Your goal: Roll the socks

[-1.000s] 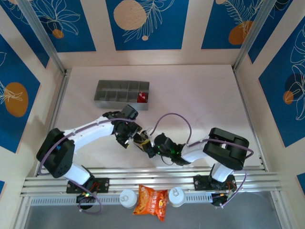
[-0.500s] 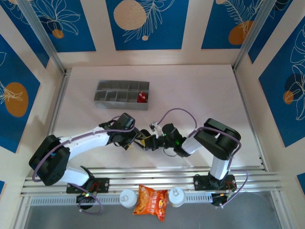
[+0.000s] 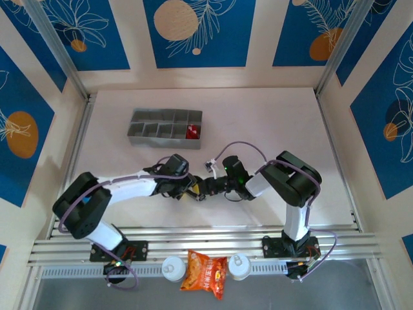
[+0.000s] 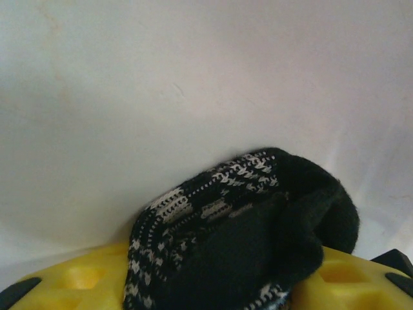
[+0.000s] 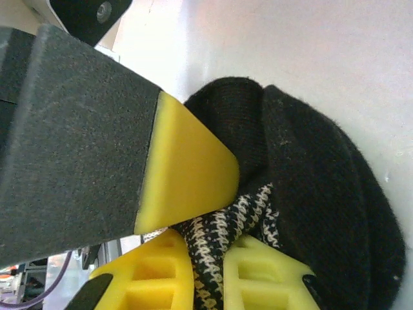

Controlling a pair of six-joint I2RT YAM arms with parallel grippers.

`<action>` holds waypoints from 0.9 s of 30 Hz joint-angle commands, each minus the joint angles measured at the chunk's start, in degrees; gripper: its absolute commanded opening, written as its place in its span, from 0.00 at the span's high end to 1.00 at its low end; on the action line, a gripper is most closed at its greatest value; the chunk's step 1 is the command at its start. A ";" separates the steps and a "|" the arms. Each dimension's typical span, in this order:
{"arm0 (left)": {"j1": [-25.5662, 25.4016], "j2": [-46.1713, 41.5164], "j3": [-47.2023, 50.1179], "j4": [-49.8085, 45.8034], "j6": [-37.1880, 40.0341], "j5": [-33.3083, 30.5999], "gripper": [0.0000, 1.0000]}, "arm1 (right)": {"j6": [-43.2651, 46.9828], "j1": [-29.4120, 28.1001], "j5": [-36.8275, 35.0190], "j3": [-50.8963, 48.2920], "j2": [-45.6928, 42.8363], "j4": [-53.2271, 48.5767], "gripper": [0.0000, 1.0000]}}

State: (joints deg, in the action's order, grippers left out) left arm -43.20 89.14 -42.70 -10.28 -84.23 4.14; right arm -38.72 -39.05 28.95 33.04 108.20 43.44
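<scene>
White table [image 3: 271,123] is bearing the striped sock [image 5: 322,181], left gripper [image 4: 213,281] closing its jaws over it and right gripper [image 5: 208,265] clamping jaws onto it.

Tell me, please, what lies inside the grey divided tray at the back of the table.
A red sock sits in the near right-end compartment of the tray. The compartment walls cover its lower part, so whether it is fully rolled cannot be told.
</scene>
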 commanded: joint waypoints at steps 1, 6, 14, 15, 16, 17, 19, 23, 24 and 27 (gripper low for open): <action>-0.72 6.95 -1.21 -7.48 -0.45 -0.57 0.60 | 3.62 -0.45 -7.33 -2.59 4.05 -22.74 1.00; 0.16 8.90 -1.91 -18.31 -2.52 1.49 0.84 | 17.19 -7.00 -23.87 -4.81 -11.29 -26.03 0.66; 5.60 13.12 -8.02 -32.58 5.51 7.02 0.94 | 42.60 -15.78 -38.81 -7.26 -28.19 -28.06 0.38; 6.01 13.33 -8.21 -33.14 6.19 7.27 0.94 | 43.86 -16.07 -39.78 -7.43 -28.73 -27.71 0.35; 6.61 13.40 -8.36 -33.43 6.75 7.71 0.94 | 45.11 -16.59 -40.96 -7.61 -29.03 -27.16 0.33; 7.20 13.63 -8.51 -33.69 7.41 8.18 0.95 | 46.80 -17.25 -42.27 -7.06 -28.81 -27.36 0.33; 8.26 14.57 -9.52 -35.10 9.19 8.66 0.95 | 48.90 -18.69 -45.75 -5.93 -27.76 -27.16 0.32; 9.23 16.14 -12.57 -38.72 12.29 7.70 0.99 | 53.69 -21.16 -47.93 -3.64 -25.21 -25.70 0.31; 9.22 16.15 -12.95 -39.16 12.44 7.43 0.99 | 54.07 -21.65 -48.55 -3.13 -24.49 -25.18 0.31; 9.24 16.22 -13.78 -39.79 12.57 7.14 0.99 | 53.76 -22.94 -50.08 -2.10 -22.55 -22.96 0.31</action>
State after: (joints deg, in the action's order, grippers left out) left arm -34.63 100.64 -60.05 -35.44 -73.32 18.59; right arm 11.86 -60.97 -17.45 29.12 84.33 17.82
